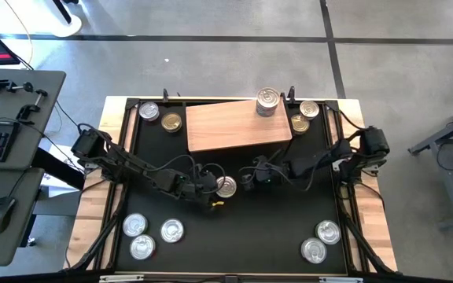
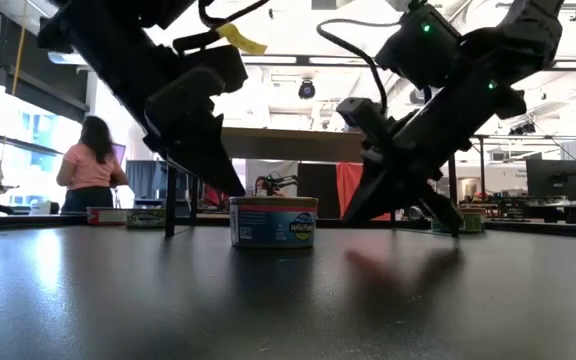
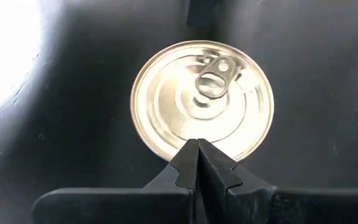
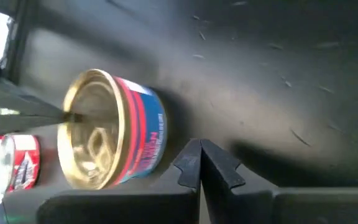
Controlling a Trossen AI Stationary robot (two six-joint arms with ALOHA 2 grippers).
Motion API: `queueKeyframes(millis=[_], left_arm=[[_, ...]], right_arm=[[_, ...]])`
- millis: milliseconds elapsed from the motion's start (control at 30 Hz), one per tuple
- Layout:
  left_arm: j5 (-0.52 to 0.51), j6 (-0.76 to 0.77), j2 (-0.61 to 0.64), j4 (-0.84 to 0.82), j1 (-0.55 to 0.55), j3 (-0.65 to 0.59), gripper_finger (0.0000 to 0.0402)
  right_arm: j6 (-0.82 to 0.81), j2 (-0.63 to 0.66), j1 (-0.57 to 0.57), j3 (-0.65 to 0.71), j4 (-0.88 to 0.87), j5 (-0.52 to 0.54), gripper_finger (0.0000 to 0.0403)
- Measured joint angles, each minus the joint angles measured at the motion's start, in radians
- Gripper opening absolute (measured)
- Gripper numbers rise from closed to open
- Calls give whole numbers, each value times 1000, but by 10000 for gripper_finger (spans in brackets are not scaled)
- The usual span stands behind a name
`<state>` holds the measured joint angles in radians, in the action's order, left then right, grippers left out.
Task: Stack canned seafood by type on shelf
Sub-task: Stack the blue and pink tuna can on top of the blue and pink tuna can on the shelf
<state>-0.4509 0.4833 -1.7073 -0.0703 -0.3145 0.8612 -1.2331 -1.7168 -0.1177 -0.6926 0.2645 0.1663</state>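
While both arms reach in over the middle of the black surface (image 1: 234, 236), the shelf (image 1: 238, 124) lies at the far side, its long axis running left to right and skewed slightly. A stack of tins (image 1: 267, 102) stands upright on the shelf's right end. Loose tins sit off the shelf: two at its left (image 1: 149, 112), two at its right (image 1: 309, 108), three at the near left (image 1: 135, 226) and two at the near right (image 1: 328, 231).

One tin (image 1: 226, 186) stands upright at mid-surface, gold lid up, its pull tab (image 3: 215, 76) pointing away from the left wrist camera. The left claw (image 3: 197, 157) is pressed shut, empty, its tips over the tin's near rim. The right claw (image 4: 200, 160) is likewise closed and empty, just right of the tin.
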Motion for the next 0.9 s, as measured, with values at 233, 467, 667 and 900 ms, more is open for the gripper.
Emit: queueKeyframes(millis=[233,467,667,900], left_arm=[[-12,-41,-9,14,0,-13,0],[18,-40,-23,17,-22,-12,0],[23,-43,-42,23,-39,-19,0],[17,-42,-91,51,-39,-17,0]], right_arm=[[2,-76,0,-69,47,-13,0],[68,-92,2,-194,-23,6,0],[101,-85,-25,-305,-62,-82,0],[139,-86,-72,-422,-268,-70,0]])
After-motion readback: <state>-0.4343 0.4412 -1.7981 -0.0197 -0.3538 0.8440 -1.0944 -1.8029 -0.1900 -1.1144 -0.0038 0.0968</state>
